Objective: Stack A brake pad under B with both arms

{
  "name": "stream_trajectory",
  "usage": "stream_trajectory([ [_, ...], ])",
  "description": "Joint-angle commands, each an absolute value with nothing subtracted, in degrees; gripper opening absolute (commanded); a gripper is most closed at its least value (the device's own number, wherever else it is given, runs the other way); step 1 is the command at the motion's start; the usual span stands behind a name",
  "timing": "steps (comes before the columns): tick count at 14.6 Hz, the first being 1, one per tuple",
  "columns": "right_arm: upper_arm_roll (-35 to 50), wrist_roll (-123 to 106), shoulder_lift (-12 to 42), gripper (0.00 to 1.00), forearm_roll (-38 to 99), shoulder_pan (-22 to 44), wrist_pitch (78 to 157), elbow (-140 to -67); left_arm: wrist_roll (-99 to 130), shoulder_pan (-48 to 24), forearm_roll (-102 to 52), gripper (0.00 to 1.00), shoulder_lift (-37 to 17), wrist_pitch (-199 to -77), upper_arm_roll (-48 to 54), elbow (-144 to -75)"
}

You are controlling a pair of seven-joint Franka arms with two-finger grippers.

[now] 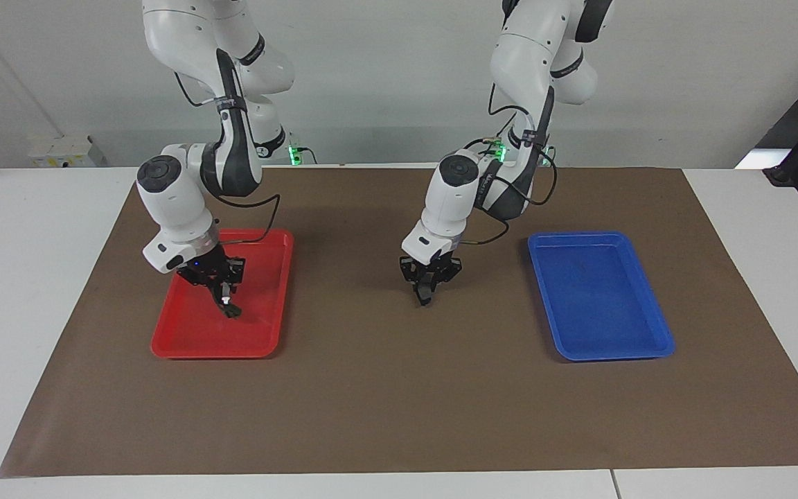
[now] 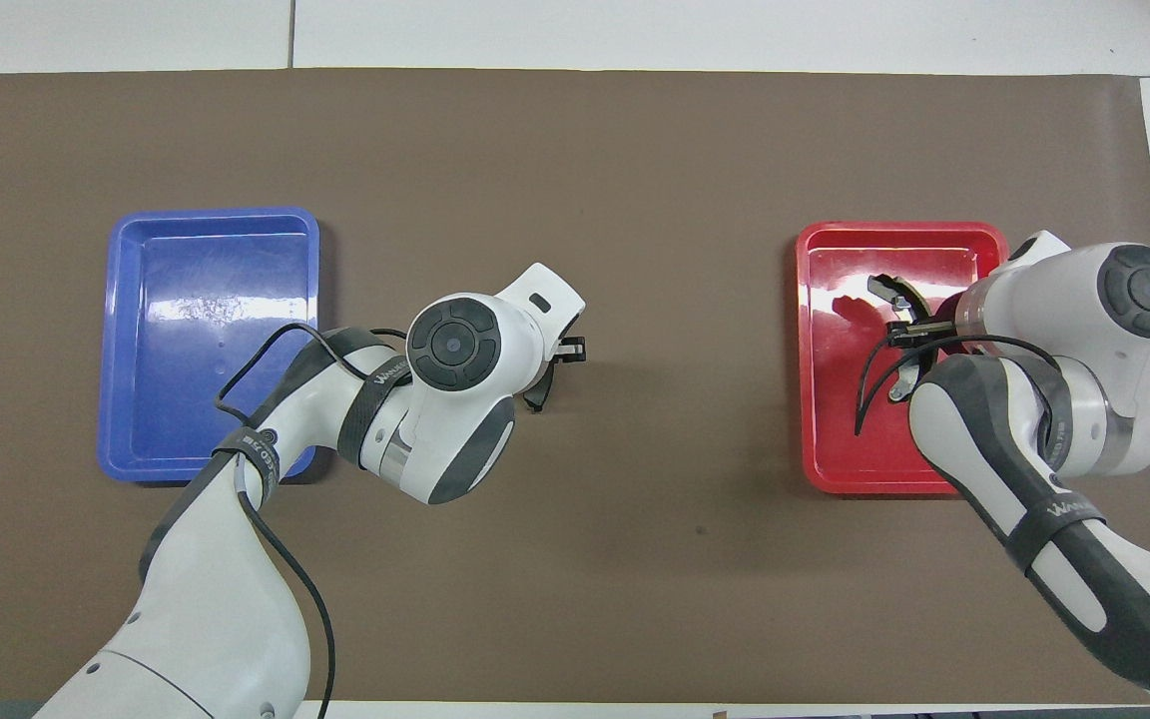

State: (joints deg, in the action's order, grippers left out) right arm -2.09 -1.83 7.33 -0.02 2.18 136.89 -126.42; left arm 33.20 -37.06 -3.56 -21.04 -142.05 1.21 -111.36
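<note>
The A brake pad (image 1: 425,295) (image 2: 537,390), a short dark curved piece, hangs from my left gripper (image 1: 427,283) (image 2: 548,370), which is shut on it low over the middle of the brown mat, between the two trays. I cannot tell whether the pad's lower tip touches the mat. B (image 1: 231,309) (image 2: 886,291), the longer dark crescent with a silver strip, is held in my shut right gripper (image 1: 223,295) (image 2: 902,326) a little above the floor of the red tray (image 1: 188,348) (image 2: 833,461).
A blue tray (image 1: 607,312) (image 2: 206,300) lies on the mat toward the left arm's end, with nothing in it. The brown mat (image 1: 399,409) covers most of the white table.
</note>
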Motion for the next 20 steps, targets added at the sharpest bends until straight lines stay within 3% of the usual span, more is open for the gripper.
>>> stream_trajectory([
  [1,-0.9,-2.8,7.2,0.0,1.1,2.1,134.4,-124.8,33.5,-37.2,-4.4,1.0,-20.8,-142.4,0.6,-111.4],
  [3,-0.5,-2.7,7.3,0.0,0.6,2.1,130.9,-122.4,33.3,-36.3,-4.4,1.0,-20.0,-141.3,0.4,-111.1],
  [6,2.2,0.8,7.3,0.0,0.7,2.5,124.9,-117.1,29.2,-30.8,-4.4,1.0,-14.1,-133.1,0.4,-110.6],
  [12,2.9,29.3,9.8,0.0,1.2,16.3,125.8,-113.5,5.2,-16.3,-4.4,1.0,-7.9,-111.2,0.2,-104.0],
  [15,2.9,37.6,15.8,0.0,1.2,23.3,125.3,-107.3,-5.1,-8.7,-4.3,1.0,-6.4,-105.0,0.1,-100.7],
  [20,2.9,46.5,24.9,0.0,0.4,31.1,124.7,-96.2,-11.1,-3.4,-3.3,1.0,-2.2,-94.6,-0.4,-96.2],
])
